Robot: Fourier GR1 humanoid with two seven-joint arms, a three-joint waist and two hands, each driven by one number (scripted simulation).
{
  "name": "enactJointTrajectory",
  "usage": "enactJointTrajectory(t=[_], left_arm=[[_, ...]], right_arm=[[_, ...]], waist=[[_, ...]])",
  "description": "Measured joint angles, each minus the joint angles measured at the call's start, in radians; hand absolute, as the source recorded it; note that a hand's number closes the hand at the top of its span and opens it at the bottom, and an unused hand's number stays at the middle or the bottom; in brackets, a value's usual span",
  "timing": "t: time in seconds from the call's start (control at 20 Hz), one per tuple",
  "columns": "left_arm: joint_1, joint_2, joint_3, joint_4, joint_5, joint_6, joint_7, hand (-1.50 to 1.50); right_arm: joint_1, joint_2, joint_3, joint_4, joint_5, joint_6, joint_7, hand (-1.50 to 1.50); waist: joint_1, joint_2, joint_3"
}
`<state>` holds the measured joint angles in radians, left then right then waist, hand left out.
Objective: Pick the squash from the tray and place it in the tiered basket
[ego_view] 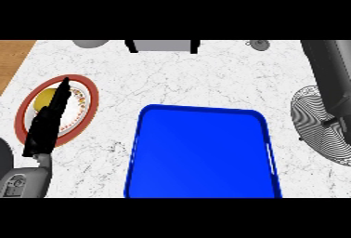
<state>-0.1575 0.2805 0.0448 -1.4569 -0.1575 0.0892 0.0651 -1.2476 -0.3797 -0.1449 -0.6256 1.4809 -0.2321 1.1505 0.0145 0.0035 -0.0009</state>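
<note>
The blue tray (269, 139) lies in the middle of the marble counter, and nothing shows on it. I see no squash anywhere. The wire tiered basket (312, 123) stands at the right edge. My right arm and hand (334, 83) show as a dark grey shape reaching down over the basket, hiding part of it. I cannot make out what the hand holds. My left hand (47, 123) rests at the left with its fingers straight, lying over a red-rimmed plate (90, 104).
A yellow round thing (45, 97) sits on the red-rimmed plate, partly behind my left hand. Along the back edge are a grey rounded object (90, 43), a grey box (163, 45) and a small round piece (258, 44). The counter ends at top left.
</note>
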Motion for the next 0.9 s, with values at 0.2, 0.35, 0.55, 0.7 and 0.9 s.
enactJointTrajectory(t=[0.2,0.35,0.55,0.7,0.9], left_arm=[[0.000,-0.009,0.001,0.006,-0.005,0.008,0.002,0.00],[-0.013,-0.003,0.011,0.017,-0.002,0.004,0.005,0.00],[0.002,-0.002,0.017,0.007,0.000,0.001,0.007,0.00],[0.018,-0.003,0.022,0.002,-0.001,0.000,-0.005,0.00],[0.035,0.008,0.032,-0.027,0.008,-0.020,0.006,0.00]], right_arm=[[0.025,-0.050,0.001,0.043,0.050,0.050,-0.006,1.50],[0.033,-0.096,-0.005,0.063,0.075,0.099,-0.013,1.50],[0.084,-0.128,-0.013,0.020,0.083,0.152,-0.030,1.50],[0.132,-0.143,-0.033,-0.044,0.058,0.198,-0.060,1.50],[0.213,-0.151,-0.063,-0.152,0.007,0.252,-0.098,1.50]], waist=[[-0.010,-0.003,0.000],[-0.017,-0.005,0.000],[-0.023,-0.009,0.000],[-0.026,-0.010,0.000],[-0.027,-0.011,0.001]])
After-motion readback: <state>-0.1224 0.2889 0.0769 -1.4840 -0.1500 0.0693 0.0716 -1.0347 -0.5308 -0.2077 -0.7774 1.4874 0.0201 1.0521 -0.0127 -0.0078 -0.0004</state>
